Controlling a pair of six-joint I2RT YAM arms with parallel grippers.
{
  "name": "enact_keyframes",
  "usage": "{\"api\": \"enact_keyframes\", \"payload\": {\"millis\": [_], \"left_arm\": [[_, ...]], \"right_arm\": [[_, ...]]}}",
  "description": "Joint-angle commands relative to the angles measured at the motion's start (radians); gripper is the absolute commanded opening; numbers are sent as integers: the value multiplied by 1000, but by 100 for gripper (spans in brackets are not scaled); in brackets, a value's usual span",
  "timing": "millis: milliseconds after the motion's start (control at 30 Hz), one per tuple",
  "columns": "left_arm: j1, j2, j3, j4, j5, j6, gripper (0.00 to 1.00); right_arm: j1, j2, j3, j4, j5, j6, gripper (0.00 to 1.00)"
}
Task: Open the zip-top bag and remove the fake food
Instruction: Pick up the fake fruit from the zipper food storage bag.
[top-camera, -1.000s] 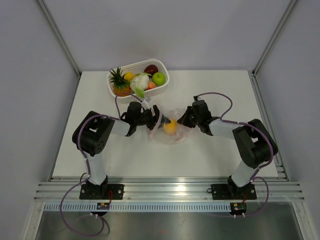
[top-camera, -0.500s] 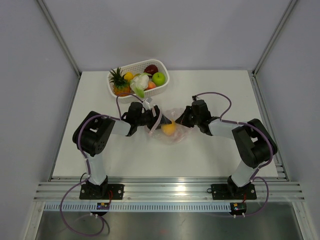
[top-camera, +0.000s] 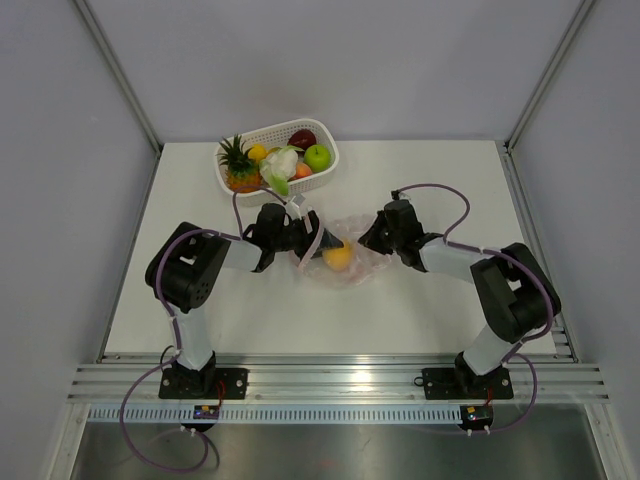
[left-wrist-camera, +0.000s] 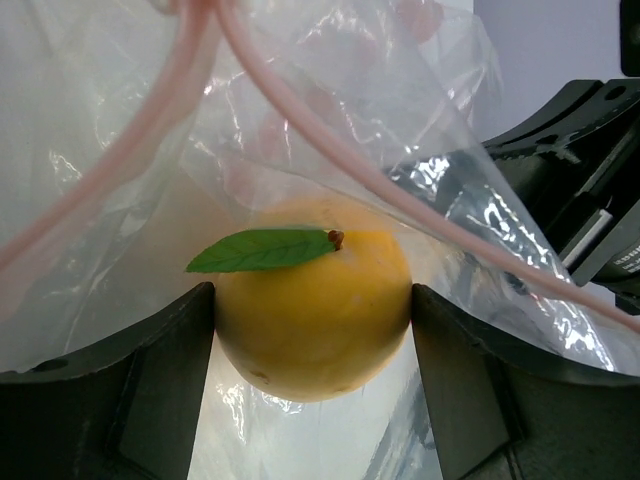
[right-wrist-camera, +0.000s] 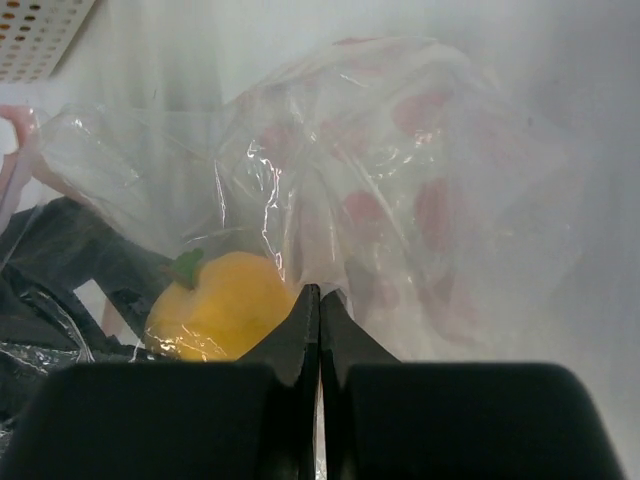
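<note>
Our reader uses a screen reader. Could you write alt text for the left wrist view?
A yellow fruit with a green leaf sits between the two dark fingers of the left gripper, touching both, inside the clear zip-top bag, whose pink zip strip arcs overhead.

You're looking at a white perforated basket (top-camera: 316, 178) sitting at the far edge of the white table (top-camera: 430, 310), left of centre. A metal rail (top-camera: 340, 380) is running along the near edge. Grey panels (top-camera: 350, 60) are closing in the back and sides.
</note>
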Motion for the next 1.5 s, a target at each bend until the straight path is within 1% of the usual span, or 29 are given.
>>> {"api": "enact_keyframes", "payload": {"millis": [0,133,233,367,433,633,800,900,1033,1233,1300,1333,1367,1467], "left_arm": [[3,-1,13,35,11,4,47],[13,-6,5,51,20,-5,45],[18,-10,-1,58,25,-10,44],[35,-33,-24,69,21,-18,42],[50,-44,-30,81,29,-27,42],[108,-87,-78,147,80,-74,41],[156,-138,-112,151,97,-81,41],[179,-179,-125,118,83,-68,41],[219,-224,-145,27,49,-42,40],[253,-319,-129,-176,-61,60,39],[262,-366,-122,-219,-113,103,39],[271,-382,-119,-262,-162,120,39],[274,-398,-115,-280,-185,143,39],[285,-455,-106,-300,-236,147,39]], "right_arm": [[-9,-96,-3,-42,166,30,0],[-70,-170,-62,-40,204,64,0],[-98,-227,-95,-66,279,68,0],[-103,-308,-141,-106,465,102,0],[-104,-326,-164,-103,520,139,0],[-106,-340,-171,-115,547,147,1],[-107,-331,-163,-128,557,147,1],[-107,-336,-163,-129,560,150,1],[-107,-343,-165,-132,570,153,1],[-106,-343,-166,-131,565,153,1],[-107,-342,-168,-128,562,150,1],[-107,-340,-169,-125,557,148,1],[-106,-337,-169,-123,556,147,1],[-107,-327,-171,-114,542,147,1]]}}
